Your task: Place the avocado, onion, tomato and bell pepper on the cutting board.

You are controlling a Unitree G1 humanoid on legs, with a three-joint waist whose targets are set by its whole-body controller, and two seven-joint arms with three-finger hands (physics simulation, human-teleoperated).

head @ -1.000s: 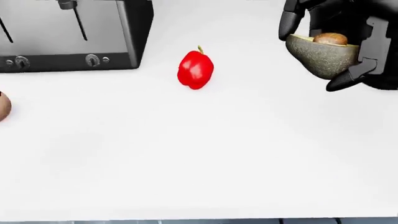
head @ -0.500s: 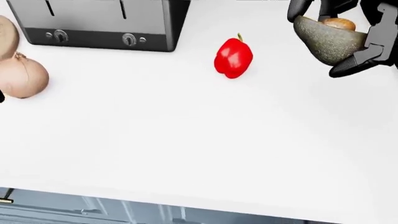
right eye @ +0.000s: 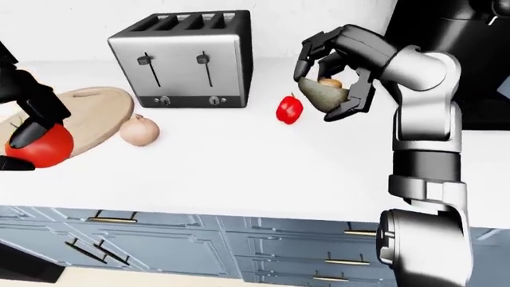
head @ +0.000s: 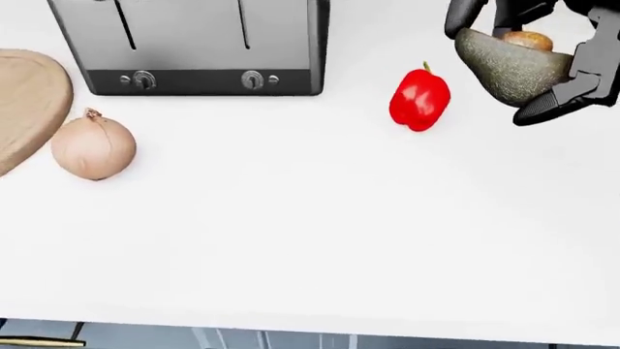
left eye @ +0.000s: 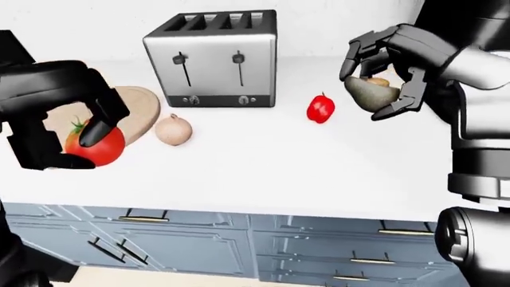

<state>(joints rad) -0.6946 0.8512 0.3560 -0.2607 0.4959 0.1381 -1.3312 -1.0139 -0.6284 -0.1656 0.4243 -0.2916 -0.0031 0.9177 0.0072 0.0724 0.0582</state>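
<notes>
My right hand [head: 528,62] is shut on a halved avocado [head: 506,64] with its brown pit showing, held above the white counter at the head view's top right. A red bell pepper [head: 419,99] stands on the counter just left of it. A tan onion [head: 93,147] lies beside the round wooden cutting board [head: 27,102] at the left. In the left-eye view my left hand [left eye: 67,128] is shut on a red tomato [left eye: 97,147], held low at the left, near the board [left eye: 139,107].
A silver four-slot toaster [head: 194,45] stands at the top of the head view between board and pepper. The counter's near edge [left eye: 239,209] runs above blue-grey cabinet drawers [left eye: 191,239]. A dark appliance [right eye: 446,66] stands at the far right.
The head camera has swung left: toaster, pepper and onion slid rightward in the head view, and the cutting board came into sight. The avocado stays in my right hand.
</notes>
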